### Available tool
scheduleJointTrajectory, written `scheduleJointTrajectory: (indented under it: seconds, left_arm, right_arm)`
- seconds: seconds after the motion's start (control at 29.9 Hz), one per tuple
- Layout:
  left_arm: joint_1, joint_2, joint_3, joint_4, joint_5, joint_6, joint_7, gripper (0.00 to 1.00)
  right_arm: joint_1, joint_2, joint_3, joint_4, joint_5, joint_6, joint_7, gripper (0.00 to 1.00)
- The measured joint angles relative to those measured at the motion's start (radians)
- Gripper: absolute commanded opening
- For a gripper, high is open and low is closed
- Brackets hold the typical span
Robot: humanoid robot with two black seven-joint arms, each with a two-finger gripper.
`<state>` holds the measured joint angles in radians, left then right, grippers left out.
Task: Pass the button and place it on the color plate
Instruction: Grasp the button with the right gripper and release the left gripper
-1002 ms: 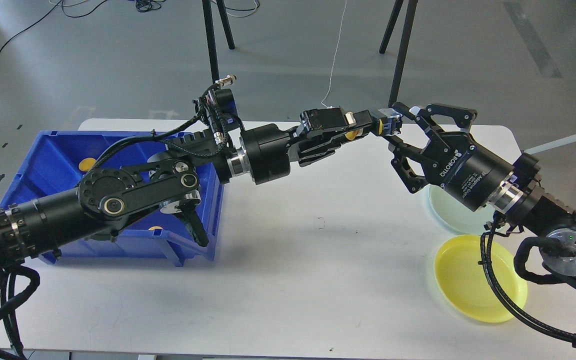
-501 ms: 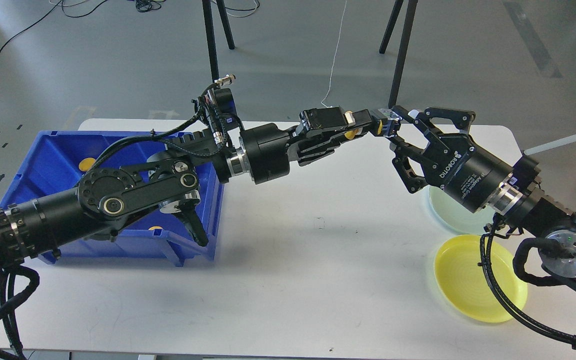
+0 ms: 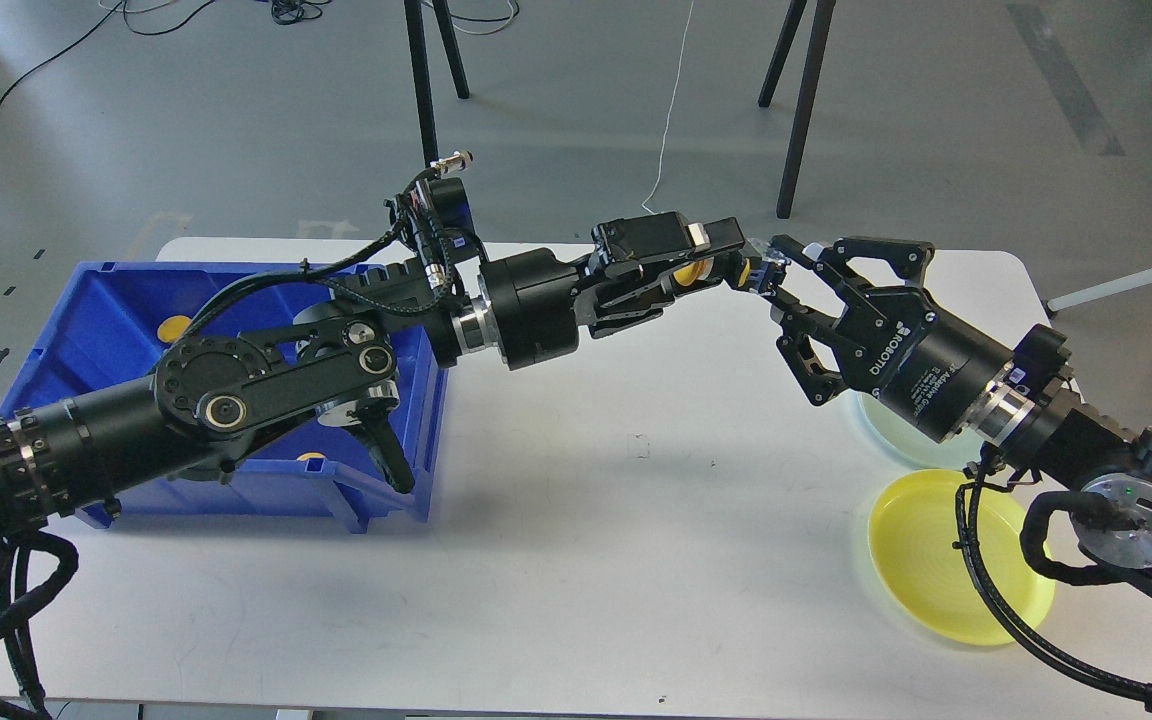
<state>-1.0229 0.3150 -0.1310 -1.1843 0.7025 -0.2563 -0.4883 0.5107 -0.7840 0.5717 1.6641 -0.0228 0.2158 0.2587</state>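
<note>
Pale green plate half behind right arm

"ROBOTIQ" (white lettering) on right tool.

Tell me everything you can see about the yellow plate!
The yellow plate is round and shallow, with a raised rim and faint rings inside, and it looks like shiny plastic. It lies flat and empty near the right front of the white table, just in front of a pale green plate. Black cables from the right arm cross above its right side. No claw touches it.
</note>
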Motion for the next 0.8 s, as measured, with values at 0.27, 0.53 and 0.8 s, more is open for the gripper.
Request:
scheduleJointTrajectory:
  seconds: [0.27,0.53,0.8]
  left_arm:
    - [0.0,0.001,0.0,-0.001,-0.001,0.0,0.0,0.67]
    - [0.0,0.002,-0.002,-0.002,-0.003,0.0,-0.001,0.67]
    - [0.001,0.004,-0.001,-0.002,-0.003,0.0,-0.001,0.68]
  right_arm:
    - [-0.01,-0.007,0.001,0.005,0.0,-0.001,0.003,0.01]
    - [-0.051,-0.037,0.027,0.028,0.001,0.004,0.016,0.01]
    - [-0.214,-0.053,0.162,0.039,0.004,-0.004,0.048,0.0]
